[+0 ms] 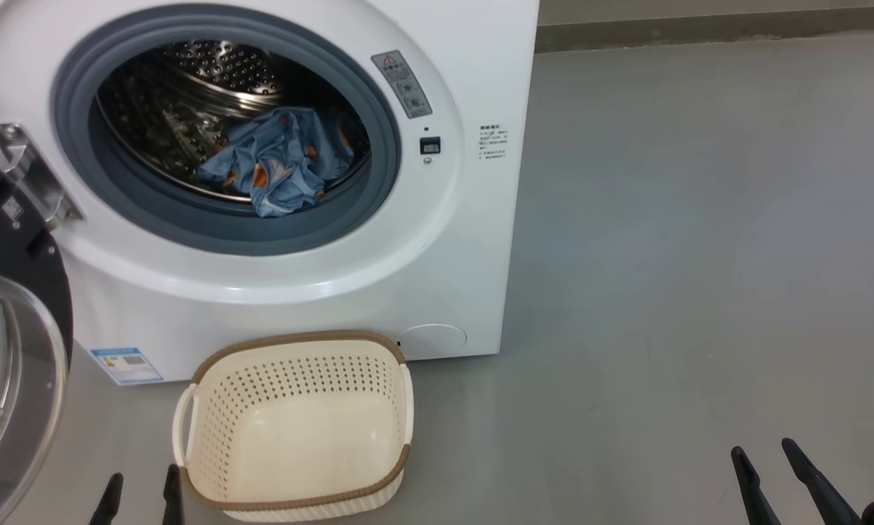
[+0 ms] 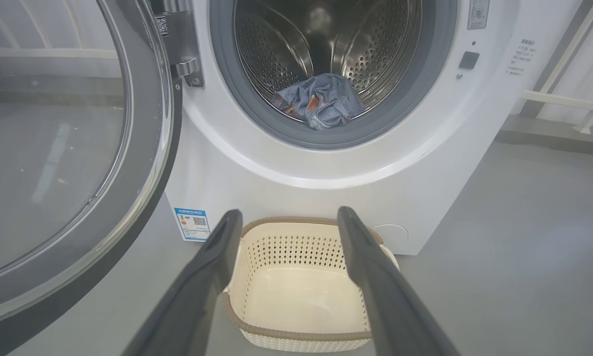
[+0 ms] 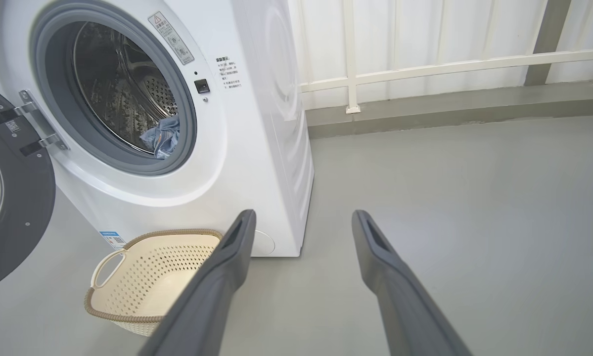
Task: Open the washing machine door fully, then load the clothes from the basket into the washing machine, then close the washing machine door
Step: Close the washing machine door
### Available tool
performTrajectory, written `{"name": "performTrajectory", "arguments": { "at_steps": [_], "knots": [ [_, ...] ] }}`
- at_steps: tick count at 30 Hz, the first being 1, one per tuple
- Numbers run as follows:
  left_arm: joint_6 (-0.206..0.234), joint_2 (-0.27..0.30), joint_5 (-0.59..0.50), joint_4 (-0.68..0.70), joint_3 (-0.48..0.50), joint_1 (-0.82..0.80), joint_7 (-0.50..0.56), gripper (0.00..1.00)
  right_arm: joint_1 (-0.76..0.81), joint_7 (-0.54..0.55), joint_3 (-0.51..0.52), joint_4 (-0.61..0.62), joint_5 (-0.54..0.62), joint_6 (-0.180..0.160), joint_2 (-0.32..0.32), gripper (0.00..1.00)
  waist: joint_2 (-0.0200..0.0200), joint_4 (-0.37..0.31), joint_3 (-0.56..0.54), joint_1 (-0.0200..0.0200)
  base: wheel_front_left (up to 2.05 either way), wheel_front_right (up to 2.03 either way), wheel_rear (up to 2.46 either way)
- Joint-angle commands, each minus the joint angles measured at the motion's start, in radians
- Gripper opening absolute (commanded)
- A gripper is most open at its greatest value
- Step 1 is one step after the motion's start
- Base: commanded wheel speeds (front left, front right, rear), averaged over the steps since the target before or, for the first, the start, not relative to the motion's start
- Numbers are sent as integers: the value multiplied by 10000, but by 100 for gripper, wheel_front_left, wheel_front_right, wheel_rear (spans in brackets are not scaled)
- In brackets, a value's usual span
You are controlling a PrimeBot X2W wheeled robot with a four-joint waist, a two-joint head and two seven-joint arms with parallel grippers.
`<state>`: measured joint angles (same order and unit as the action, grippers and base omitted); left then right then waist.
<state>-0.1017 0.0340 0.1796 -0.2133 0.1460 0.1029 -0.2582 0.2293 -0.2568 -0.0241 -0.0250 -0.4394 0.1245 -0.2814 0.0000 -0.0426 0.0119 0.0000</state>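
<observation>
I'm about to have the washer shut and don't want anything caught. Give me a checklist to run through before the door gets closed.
1. The basket is emptied: ok, nothing is left inside.
2. The clothes are in the drum: ok.
3. Clothes are clear of the gasket: cannot tell, their lowest edge reaches its inner lip.
4. The washing machine door can swing shut above the basket: cannot tell.
5. The left tool is open and empty: ok.
6. The right tool is open and empty: ok.
</observation>
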Motion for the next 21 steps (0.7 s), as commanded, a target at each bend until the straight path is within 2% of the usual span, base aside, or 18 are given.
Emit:
{"name": "performTrajectory", "arguments": {
  "at_steps": [1, 12, 21],
  "knots": [
    [-13, 162, -139, 295, 310, -170, -36, 100, -51, -49, -187, 248, 110, 62, -202, 100, 0, 12, -9, 0, -106, 106, 0],
    [-9, 162, -148, 410, 258, -166, -36, 100, -40, -49, -172, 237, 128, 62, -150, 100, 0, 203, -101, 0, -32, 32, 0],
    [185, 162, 100, 469, 271, -118, -36, 100, -222, -49, -469, 257, 80, 62, -236, 100, 0, 921, -132, 0, 0, 0, 0]
  ]
}}
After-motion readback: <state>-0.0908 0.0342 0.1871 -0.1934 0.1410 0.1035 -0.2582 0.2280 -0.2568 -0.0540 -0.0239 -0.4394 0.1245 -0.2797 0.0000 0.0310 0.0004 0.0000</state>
